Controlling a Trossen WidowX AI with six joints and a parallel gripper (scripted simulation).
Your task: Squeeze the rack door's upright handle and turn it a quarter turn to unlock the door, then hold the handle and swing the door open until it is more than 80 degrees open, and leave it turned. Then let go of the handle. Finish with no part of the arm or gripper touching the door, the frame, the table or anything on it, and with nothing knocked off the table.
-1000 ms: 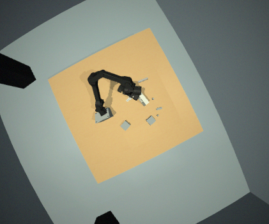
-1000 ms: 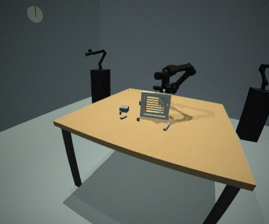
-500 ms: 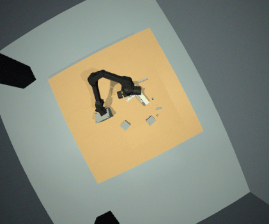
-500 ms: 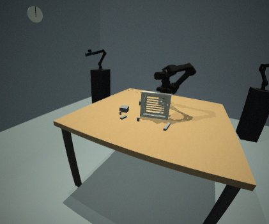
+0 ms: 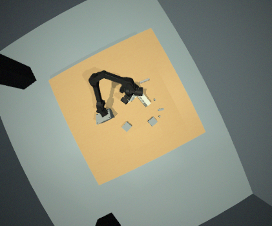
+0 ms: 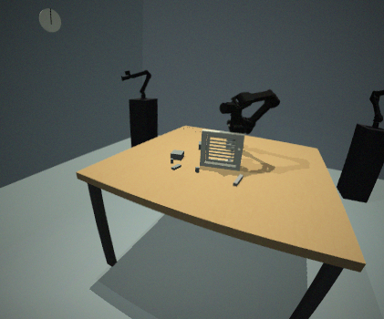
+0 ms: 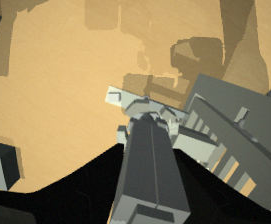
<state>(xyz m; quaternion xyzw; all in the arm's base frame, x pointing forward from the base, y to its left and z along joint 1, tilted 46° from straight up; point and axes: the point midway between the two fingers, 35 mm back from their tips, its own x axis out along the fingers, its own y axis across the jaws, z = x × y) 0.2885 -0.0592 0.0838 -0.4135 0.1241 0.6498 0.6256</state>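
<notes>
The rack frame stands upright on the table, with slats showing through it in the exterior view. In the wrist view it lies slanted on the right. A pale strip, apparently part of the door seen from above, runs left from beside the frame. Its exact opening angle cannot be told. The grey handle stands between the black fingers at the centre of the wrist view. My gripper is shut on it. The fingertips are hidden behind the arm or frame in the top and exterior views.
A pale bar lies near the rack. Two grey boxes, one and the other, sit to its other side. Small pieces lie near the second box, one of them oblong. A block shows at the wrist view's left edge.
</notes>
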